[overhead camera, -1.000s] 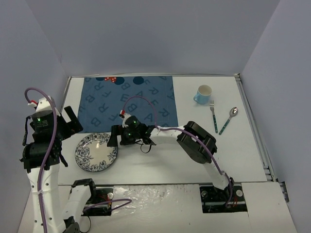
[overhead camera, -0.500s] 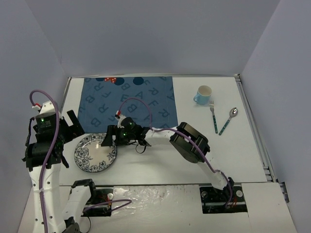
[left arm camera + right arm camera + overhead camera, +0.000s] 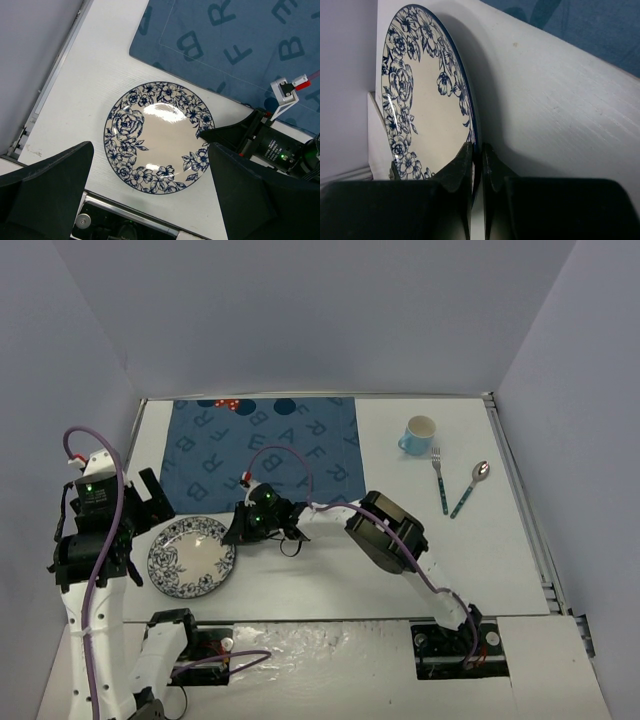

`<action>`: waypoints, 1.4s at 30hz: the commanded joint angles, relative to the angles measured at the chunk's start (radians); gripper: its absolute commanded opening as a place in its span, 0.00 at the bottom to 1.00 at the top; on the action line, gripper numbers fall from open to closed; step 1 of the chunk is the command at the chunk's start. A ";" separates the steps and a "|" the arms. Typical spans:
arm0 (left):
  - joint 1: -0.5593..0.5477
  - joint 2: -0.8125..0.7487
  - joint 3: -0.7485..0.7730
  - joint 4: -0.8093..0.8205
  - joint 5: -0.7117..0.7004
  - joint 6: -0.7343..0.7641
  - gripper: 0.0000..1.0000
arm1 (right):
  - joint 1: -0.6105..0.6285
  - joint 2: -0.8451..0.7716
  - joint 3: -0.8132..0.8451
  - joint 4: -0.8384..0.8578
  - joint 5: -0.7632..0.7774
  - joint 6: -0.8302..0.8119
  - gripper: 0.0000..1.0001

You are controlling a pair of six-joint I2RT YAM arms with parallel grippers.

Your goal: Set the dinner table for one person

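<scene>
On three sides, pale grey-blue walls (image 3: pixel 300 320) stand around the white dinner table (image 3: pixel 330 575). The table lies right under your right gripper's fingers. Your right gripper (image 3: pixel 476 147) has its fingers pinched together on the right rim of the blue-flowered plate (image 3: pixel 190 558), which sits on the table's near left part. Your left gripper (image 3: pixel 148 502) hangs above the plate's left side, fingers wide apart, holding nothing. Just past the plate lies a dark blue mat (image 3: pixel 270 445) with big letters. You can read B, F, R, E and A.

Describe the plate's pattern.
The plate has a cream centre and dark blue floral rim, clearest in the left wrist view.
</scene>
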 commanded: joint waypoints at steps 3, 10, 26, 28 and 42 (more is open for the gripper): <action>-0.002 0.018 0.009 0.041 0.018 -0.014 0.97 | -0.037 -0.108 -0.094 -0.160 -0.029 -0.108 0.00; -0.001 0.029 0.015 0.049 0.049 -0.029 0.97 | -0.152 -0.311 -0.148 -0.144 -0.154 -0.126 0.00; -0.004 0.044 -0.046 0.091 0.095 -0.058 0.97 | -0.348 -0.455 -0.115 0.012 -0.354 -0.051 0.00; -0.005 0.043 -0.066 0.093 0.093 -0.067 0.97 | -0.387 -0.437 -0.107 0.074 -0.365 0.003 0.00; -0.005 0.028 -0.184 0.229 0.150 -0.071 0.97 | -0.523 -0.184 0.178 0.188 -0.248 0.072 0.00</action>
